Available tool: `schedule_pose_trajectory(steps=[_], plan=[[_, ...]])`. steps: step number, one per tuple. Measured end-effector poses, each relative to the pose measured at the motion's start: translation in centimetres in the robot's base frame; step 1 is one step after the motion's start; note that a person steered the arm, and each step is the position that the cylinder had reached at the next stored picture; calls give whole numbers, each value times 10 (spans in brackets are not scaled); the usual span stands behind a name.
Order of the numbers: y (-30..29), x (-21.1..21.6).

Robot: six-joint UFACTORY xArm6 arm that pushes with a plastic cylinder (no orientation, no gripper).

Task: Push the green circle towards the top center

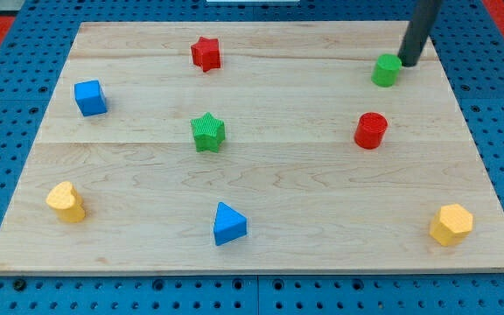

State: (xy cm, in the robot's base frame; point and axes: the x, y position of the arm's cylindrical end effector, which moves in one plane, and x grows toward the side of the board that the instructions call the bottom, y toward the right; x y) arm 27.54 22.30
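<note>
Pressing in from the upper right of the frame, my tip (407,62) sits just at the right side of the green circle (386,70), touching it or very nearly so; I have no jaws to open or close, only this straight dark rod, so there is nothing to report as apart or together. The green circle stands in the upper right part of the wooden board (261,188), close to the far edge and not far from the right edge. I judge the push is only starting: the block is well right of the top centre, so it has most of its way yet to go. The next move calls for a steady sweep toward the frame's left, keeping behind the block's right side so it does not slip off round my tip and drift up over the far edge. The lane along the top looks open until the red star (206,53), which sits left of centre, so I should stop short of it. The red cylinder (370,130) lies below the green circle, well apart, and the green star (207,132) is farther down and left, both out of the path.
</note>
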Motion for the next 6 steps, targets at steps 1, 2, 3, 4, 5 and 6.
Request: schedule_pose_trajectory(steps=[1,2,3,4,5,6], plan=[[-23,6],[-6,50],[13,94],[-19,80],[-38,53],[-112,52]])
